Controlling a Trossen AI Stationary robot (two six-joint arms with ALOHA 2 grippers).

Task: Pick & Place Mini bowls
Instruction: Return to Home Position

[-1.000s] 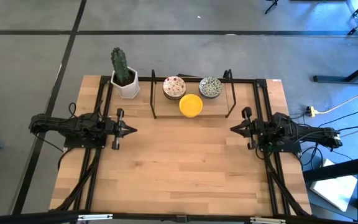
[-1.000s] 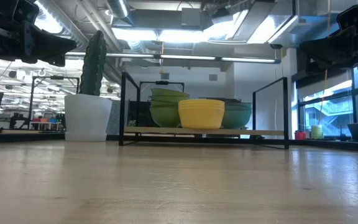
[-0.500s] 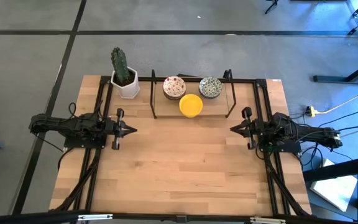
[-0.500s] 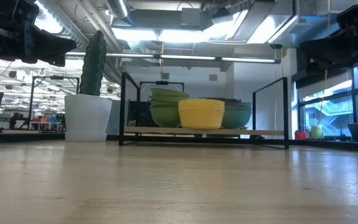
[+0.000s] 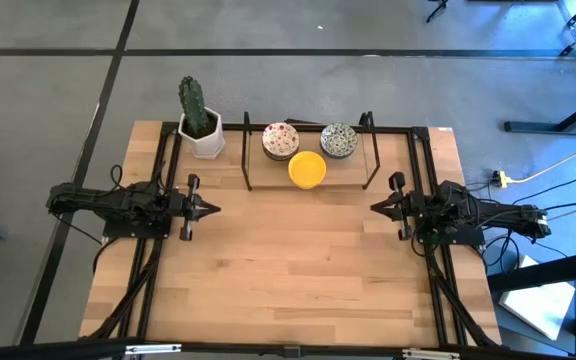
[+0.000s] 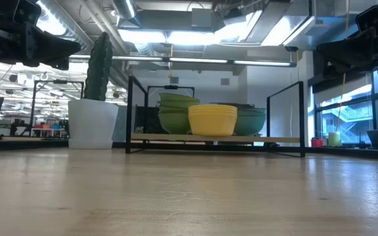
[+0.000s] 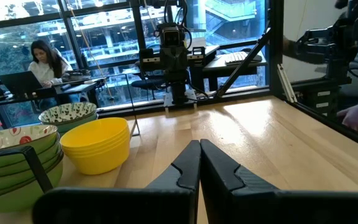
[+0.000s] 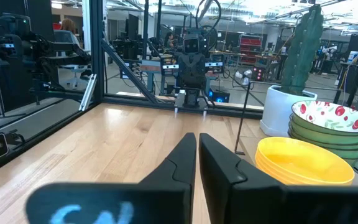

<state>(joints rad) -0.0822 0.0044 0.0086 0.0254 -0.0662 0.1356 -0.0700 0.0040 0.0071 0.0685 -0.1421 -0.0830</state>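
**Pale wooden bench [image 5: 288, 270], arms parked at its sides**

At mid-frame left and right in the high view, the left gripper [image 5: 211, 209] and right gripper [image 5: 376, 207] hold nothing, fingers pressed together. At upper centre, the black wire shelf [image 5: 246, 165] carries the yellow bowl stack [image 5: 307, 169], the red-speckled white bowl stack [image 5: 280, 140] and the green-grey patterned bowl stack [image 5: 339, 139]. Remaining risk looks slight: a stray swing could knock the shelf.

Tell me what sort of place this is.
Probably a robotics lab in an open-plan office: exposed ceiling ducts, a person at a laptop beside big windows, and a framed wooden table.
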